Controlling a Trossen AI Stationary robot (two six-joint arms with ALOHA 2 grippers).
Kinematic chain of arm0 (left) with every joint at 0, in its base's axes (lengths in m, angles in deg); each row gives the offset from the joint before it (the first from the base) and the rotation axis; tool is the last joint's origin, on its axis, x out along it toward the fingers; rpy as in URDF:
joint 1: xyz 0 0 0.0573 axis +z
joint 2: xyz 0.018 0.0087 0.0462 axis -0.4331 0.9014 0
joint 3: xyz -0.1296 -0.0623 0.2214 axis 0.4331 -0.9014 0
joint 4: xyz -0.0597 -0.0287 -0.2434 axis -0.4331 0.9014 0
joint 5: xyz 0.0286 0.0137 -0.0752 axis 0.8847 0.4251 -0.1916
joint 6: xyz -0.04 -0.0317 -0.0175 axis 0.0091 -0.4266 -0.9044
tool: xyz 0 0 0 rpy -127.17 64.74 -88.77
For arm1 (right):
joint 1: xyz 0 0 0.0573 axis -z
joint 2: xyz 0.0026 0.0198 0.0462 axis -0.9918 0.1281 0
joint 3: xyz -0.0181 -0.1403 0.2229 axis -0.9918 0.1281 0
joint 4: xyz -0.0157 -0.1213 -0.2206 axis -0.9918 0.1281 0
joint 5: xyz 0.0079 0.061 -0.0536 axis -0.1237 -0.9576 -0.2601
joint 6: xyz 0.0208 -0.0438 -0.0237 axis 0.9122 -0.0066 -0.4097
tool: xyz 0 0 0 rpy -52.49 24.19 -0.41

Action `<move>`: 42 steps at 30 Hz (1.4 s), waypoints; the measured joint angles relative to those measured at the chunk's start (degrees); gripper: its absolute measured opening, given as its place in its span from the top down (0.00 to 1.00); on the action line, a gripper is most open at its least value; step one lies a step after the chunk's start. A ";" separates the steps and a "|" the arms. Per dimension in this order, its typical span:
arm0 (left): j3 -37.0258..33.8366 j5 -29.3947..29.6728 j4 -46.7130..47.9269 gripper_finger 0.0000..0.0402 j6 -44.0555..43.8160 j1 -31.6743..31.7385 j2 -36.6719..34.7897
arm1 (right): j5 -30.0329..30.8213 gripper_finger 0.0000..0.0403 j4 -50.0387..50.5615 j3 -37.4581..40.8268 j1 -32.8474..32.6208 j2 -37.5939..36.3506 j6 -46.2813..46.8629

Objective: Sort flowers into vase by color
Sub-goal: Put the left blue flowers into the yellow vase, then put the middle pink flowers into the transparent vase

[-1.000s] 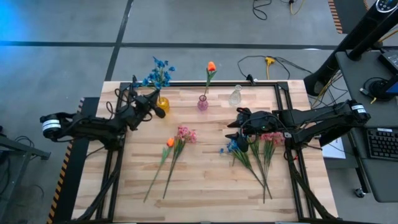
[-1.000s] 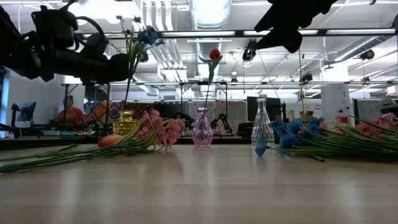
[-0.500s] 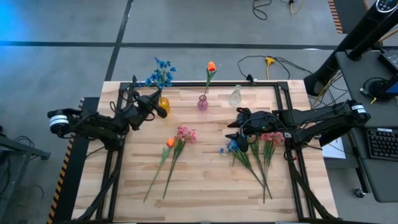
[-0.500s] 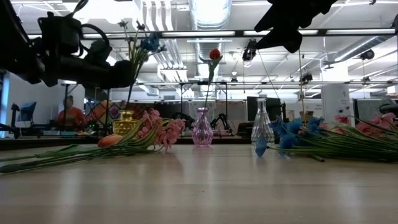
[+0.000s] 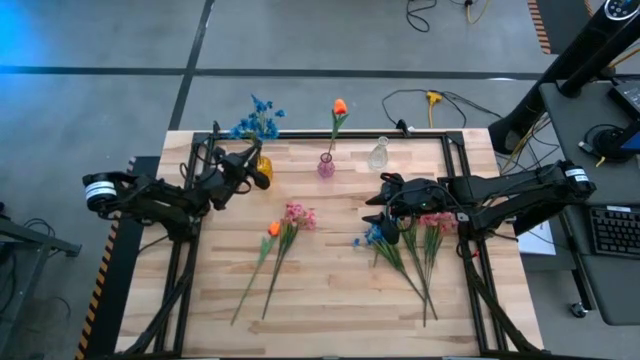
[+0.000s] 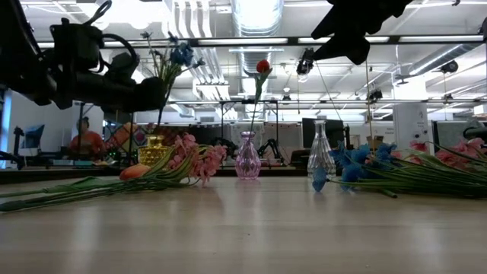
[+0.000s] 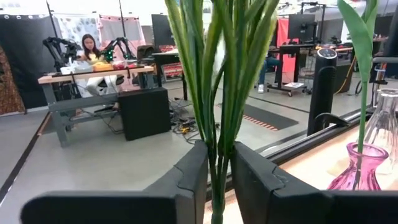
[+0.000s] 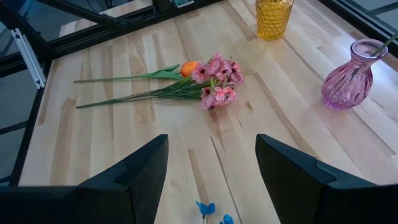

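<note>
Three vases stand in a row along the far edge of the bench (image 5: pixel 330 290): a yellow vase (image 5: pixel 262 164) on the left, a pink vase (image 5: pixel 326 166) in the middle and a clear vase (image 5: pixel 378 155) on the right. The yellow vase holds a blue flower (image 5: pixel 258 117), and the pink vase holds an orange flower (image 5: pixel 339 107) on a long stem.

The left hand (image 5: pixel 258 171) hovers just beside the yellow vase, its fingers (image 7: pixel 186 177) set narrowly on either side of the blue flower's green stems (image 7: pixel 219 93); whether they press the stems or stand just clear of them cannot be told.

The right hand (image 5: pixel 378 210) hangs over the right half of the bench with its fingers (image 8: pixel 140 171) partly open and nothing between them. Just near of it lie loose flowers: a blue flower on the bench (image 5: pixel 372 237) touching pink sprays (image 5: pixel 436 221), their stems pointing toward the near edge.

Left of centre another pair lies on the bench, a pink spray (image 5: pixel 298 215) beside an orange bud (image 5: pixel 273 229), stems running toward the near left.

Beyond the bench, a person (image 7: pixel 90 46) sits at a desk in the room behind.
</note>
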 joint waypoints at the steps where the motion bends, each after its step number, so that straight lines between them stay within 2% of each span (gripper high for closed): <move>1: 0.00 0.00 0.02 0.84 -0.01 0.00 -0.14 | 0.01 0.42 0.00 0.00 0.00 0.00 0.01; 14: -0.09 -0.02 1.01 0.56 -0.27 -0.26 -0.25 | 0.00 0.42 0.00 0.00 0.01 0.00 0.21; 19: -0.13 0.00 2.75 0.50 -0.29 -0.44 -0.30 | 0.00 0.42 0.00 0.00 0.01 0.00 0.21; 26: -0.79 1.12 4.52 0.46 -0.21 -1.68 -0.32 | 0.00 0.42 0.02 0.00 0.01 0.00 0.03; 42: -0.87 5.57 6.25 0.46 -0.07 -7.05 -1.88 | -0.01 0.42 0.07 0.00 0.03 0.00 0.14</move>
